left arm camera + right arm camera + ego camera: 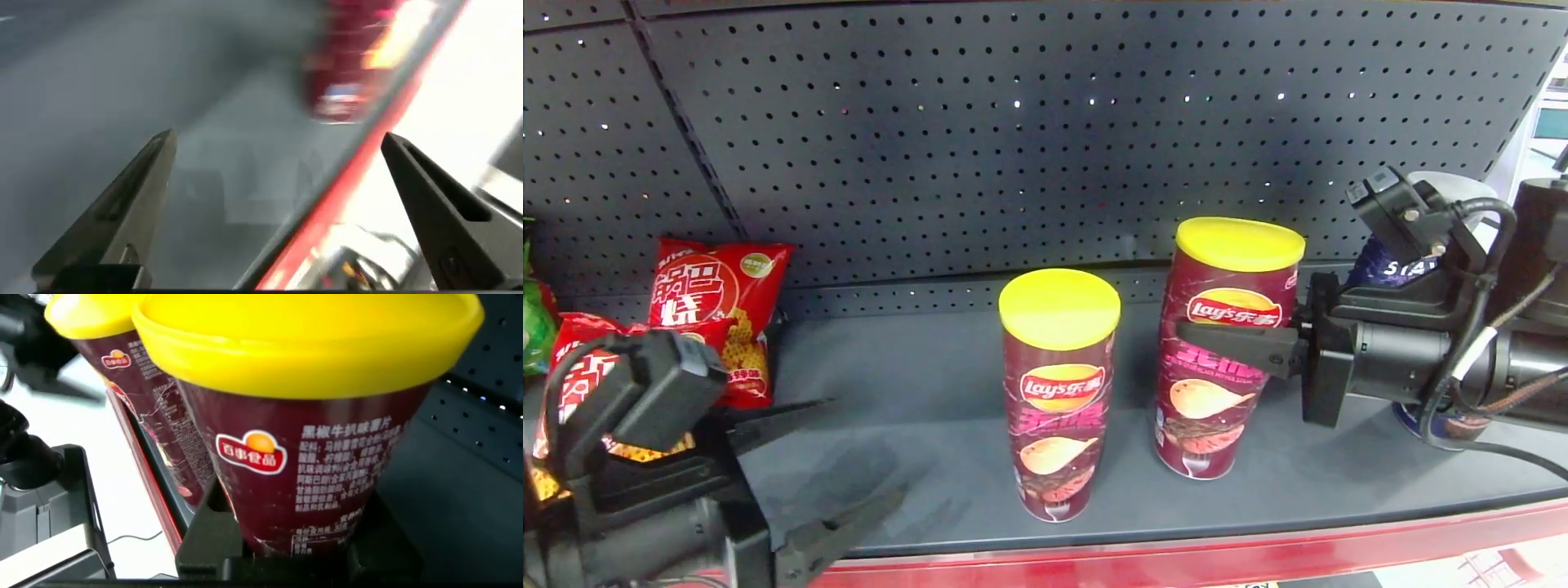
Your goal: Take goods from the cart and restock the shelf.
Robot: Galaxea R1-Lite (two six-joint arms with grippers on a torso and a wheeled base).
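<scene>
Two dark red chip cans with yellow lids stand upright on the grey shelf (915, 384). The right can (1227, 269) (319, 457) stands with its base on the shelf, and my right gripper (1235, 349) (298, 543) is shut on its middle from the right side. The left can (1058, 392) (98, 343) stands free a little nearer the front edge. My left gripper (866, 446) (274, 155) hangs open and holds nothing, low at the shelf's front left, apart from both cans. The left can (351, 65) shows as a blur in the left wrist view.
Red snack bags (719, 302) lean at the shelf's left end beside a green bag (534, 327). A blue can (1380, 265) stands behind my right arm. A perforated back panel (1029, 139) closes the rear. A red lip (1258, 551) (343, 188) runs along the front edge.
</scene>
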